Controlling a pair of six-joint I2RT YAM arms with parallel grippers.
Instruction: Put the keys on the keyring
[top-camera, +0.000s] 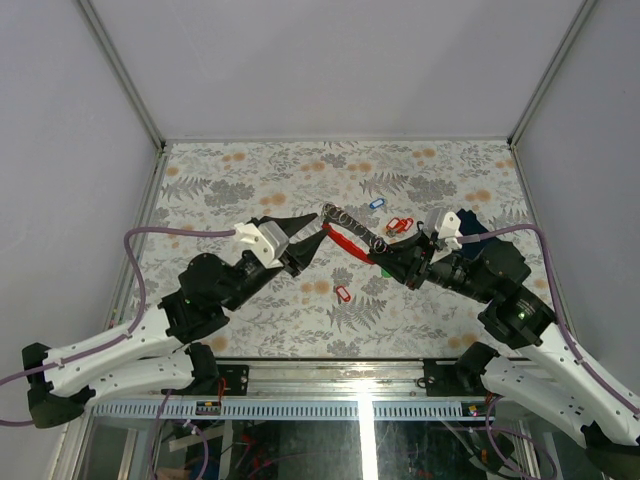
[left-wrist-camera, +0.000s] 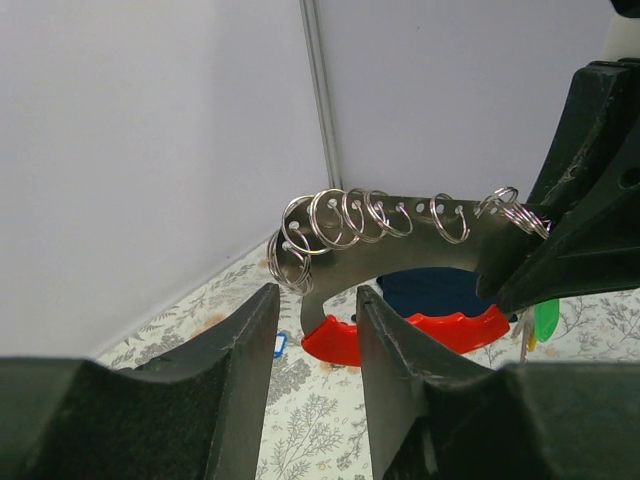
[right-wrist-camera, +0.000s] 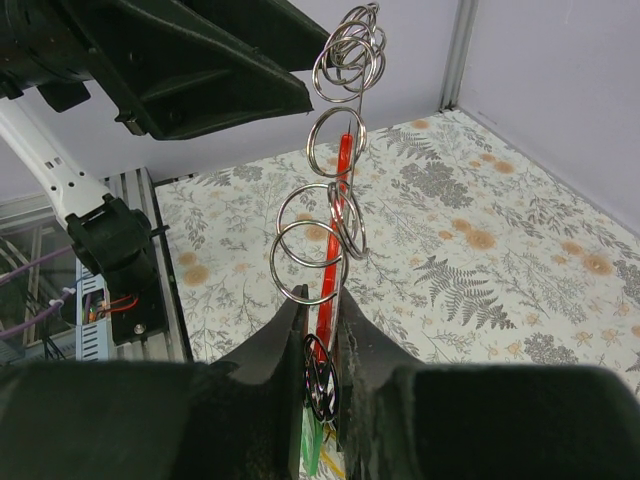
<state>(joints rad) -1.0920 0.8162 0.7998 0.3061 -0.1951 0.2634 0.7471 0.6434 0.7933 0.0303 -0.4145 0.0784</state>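
Note:
The keyring holder (top-camera: 345, 238) is a curved metal plate (left-wrist-camera: 420, 245) with a red grip and several split rings, held above the table. My right gripper (top-camera: 397, 262) is shut on its near end, as the right wrist view (right-wrist-camera: 322, 305) shows, with a green-tagged key (right-wrist-camera: 313, 440) hanging below. My left gripper (top-camera: 318, 227) is open, its fingers (left-wrist-camera: 240, 340) on either side of the holder's far red end without clamping it. A blue-tagged key (top-camera: 376, 203), red-tagged keys (top-camera: 399, 225) and another red-tagged key (top-camera: 342, 293) lie on the table.
A dark navy folded cloth (top-camera: 472, 226) lies by the right arm and shows behind the holder in the left wrist view (left-wrist-camera: 430, 290). Grey walls enclose the floral table (top-camera: 250, 170) on three sides. The blue tag (left-wrist-camera: 281, 345) lies below and to the right of the left fingers.

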